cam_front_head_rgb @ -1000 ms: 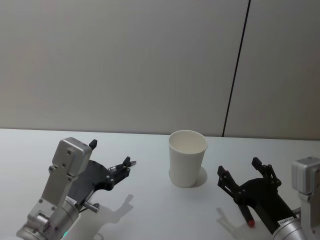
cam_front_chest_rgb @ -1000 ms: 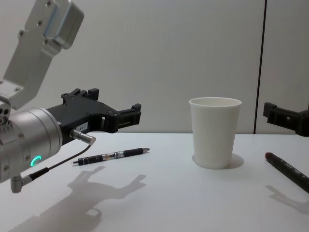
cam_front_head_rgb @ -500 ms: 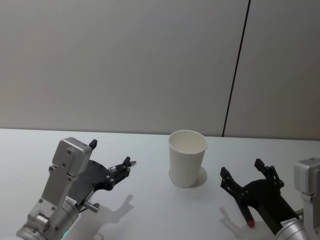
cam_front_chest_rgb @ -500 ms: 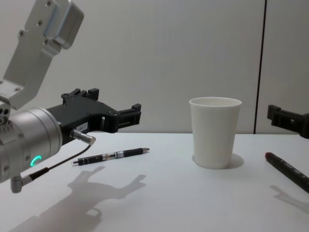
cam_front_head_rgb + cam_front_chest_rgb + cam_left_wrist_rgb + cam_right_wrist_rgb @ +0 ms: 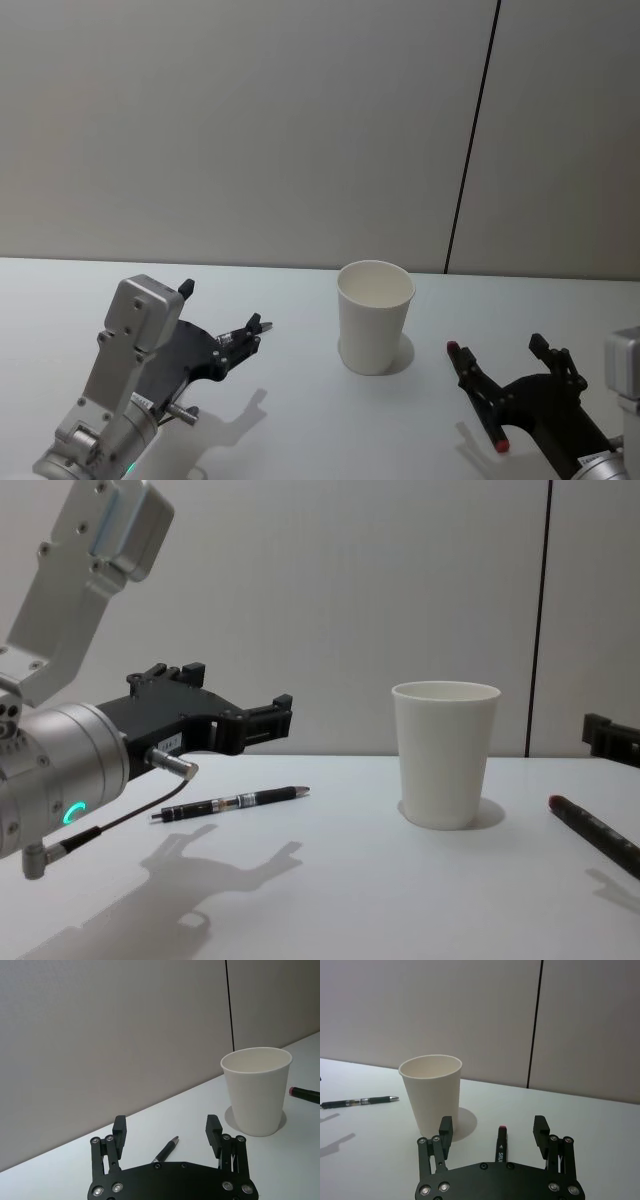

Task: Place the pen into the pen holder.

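The pen holder (image 5: 375, 315) is a white paper cup standing upright at the table's middle. Left of it lies a black pen with a silver tip (image 5: 235, 801), flat on the table. My left gripper (image 5: 220, 305) hovers open just above this pen, which shows between the fingers in the left wrist view (image 5: 167, 1149). A second dark pen with a red end (image 5: 475, 395) lies right of the cup. My right gripper (image 5: 503, 360) is open low over it, and that pen (image 5: 501, 1142) shows between its fingers. Both grippers hold nothing.
The white table (image 5: 300, 430) meets a grey panelled wall (image 5: 250, 130) with a dark vertical seam behind the cup. There is bare table in front of the cup and between the two arms.
My right gripper has drawn back toward the right edge, uncovering more of the red-ended pen. The left arm, the cup and both pens have not moved.
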Controlling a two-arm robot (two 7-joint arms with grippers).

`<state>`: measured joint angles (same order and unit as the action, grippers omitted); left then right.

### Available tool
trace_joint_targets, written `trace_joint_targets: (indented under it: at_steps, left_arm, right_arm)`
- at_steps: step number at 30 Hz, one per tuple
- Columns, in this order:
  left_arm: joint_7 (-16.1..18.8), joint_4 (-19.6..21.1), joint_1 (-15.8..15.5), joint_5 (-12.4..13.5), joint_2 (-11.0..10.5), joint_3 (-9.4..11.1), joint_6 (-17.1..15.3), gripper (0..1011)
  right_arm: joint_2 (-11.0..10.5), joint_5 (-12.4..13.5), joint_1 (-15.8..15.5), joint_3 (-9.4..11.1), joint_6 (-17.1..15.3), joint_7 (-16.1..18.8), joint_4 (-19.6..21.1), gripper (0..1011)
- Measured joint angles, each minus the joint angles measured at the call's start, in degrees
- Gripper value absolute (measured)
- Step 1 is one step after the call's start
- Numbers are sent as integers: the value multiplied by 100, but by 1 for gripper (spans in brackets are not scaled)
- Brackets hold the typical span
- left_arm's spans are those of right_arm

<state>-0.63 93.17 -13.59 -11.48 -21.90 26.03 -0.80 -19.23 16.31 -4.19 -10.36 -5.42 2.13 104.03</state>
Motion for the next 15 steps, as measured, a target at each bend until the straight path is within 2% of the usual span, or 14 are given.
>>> trace_joint_targets:
  at_steps: [8,15]
  left_arm:
    - [0,0,0,0,0,0,0,1000]
    - [0,0,0,0,0,0,0,1000]
  right_arm:
    - [117,-38,4,9,-376,-190,115,1001]
    - [269,-185,210,-89,-890,-421,125,1001]
